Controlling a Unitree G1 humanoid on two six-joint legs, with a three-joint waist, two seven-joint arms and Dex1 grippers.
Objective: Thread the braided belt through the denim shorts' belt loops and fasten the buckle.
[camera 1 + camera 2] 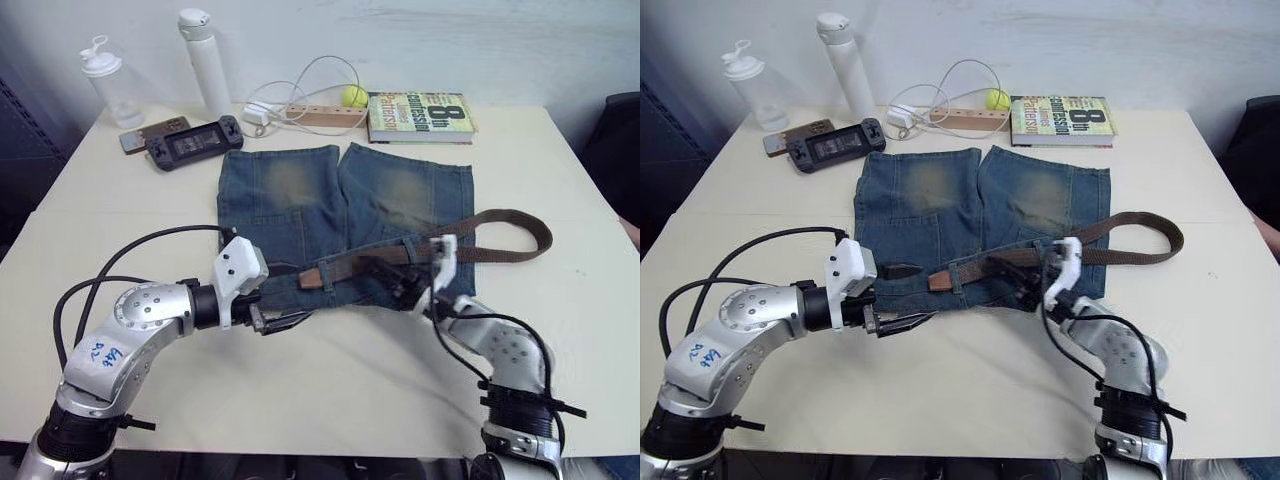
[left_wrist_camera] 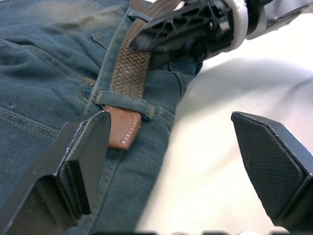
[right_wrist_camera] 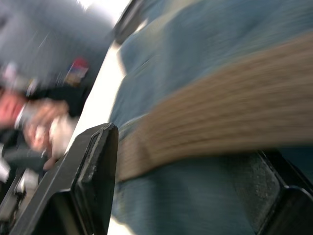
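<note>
The denim shorts (image 1: 300,205) lie flat on the table, waistband toward me. The braided belt (image 1: 510,232) runs along the waistband under a belt loop (image 2: 122,100). Its tan tip (image 2: 122,129) pokes out just past that loop, and its long end curves back on the right. My left gripper (image 1: 288,295) is open at the waistband's left part, with the tip just ahead of its fingers (image 2: 83,156). My right gripper (image 1: 1020,278) is open over the belt at the waistband's right part; the belt crosses between its fingers (image 3: 93,171). The buckle is hidden.
Along the far edge stand two bottles (image 1: 205,60), a phone (image 1: 150,133), a handheld console (image 1: 195,142), a wooden strip with holes, a white charger with white cable (image 1: 320,115), a tennis ball (image 1: 354,95) and a book (image 1: 420,115). A blurred person (image 3: 34,117) appears in the right wrist view.
</note>
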